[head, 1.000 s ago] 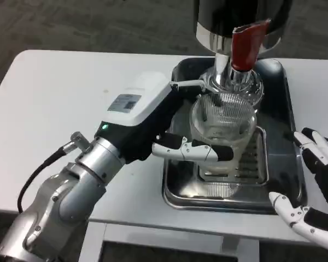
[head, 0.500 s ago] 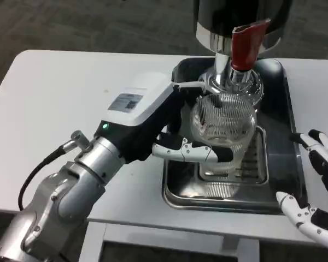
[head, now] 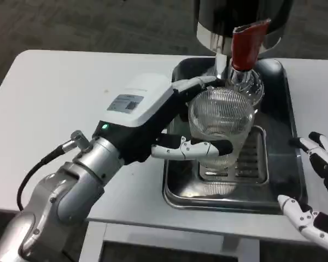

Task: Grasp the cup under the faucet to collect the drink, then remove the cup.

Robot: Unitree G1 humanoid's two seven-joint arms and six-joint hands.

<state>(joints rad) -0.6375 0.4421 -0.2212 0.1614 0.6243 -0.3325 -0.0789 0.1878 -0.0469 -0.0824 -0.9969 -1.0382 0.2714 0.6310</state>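
My left hand (head: 177,123) is opening around the cup (head: 221,128), fingers (head: 194,148) wrapped across its near side and another finger reaching along the far rim. The cup is clear ribbed glass, upright, slightly tilted maybe, can't tell for sure. It sits over the metal tray (head: 287,164), above the slotted drip grate (head: 251,164), just near of the faucet (head: 229,65); whether its base touches the grate I can't tell. Liquid level inside is not readable through the ribbing. The faucet's red lever (head: 246,46) hangs down from the dark dispenser body (head: 240,16) at the far edge, right above the cup's far rim. My left forearm (head: 82,185) comes in from the near left, silver with a black and white wrist housing, green light on it, black cable looping off to the left. My right hand (head: 317,191) is at the near right corner, off the right side of the tray, fingers spread apart, holding nothing, not touching the tray as far as I can see. Everything stands on the white table (head: 60,98), tray toward its right side.
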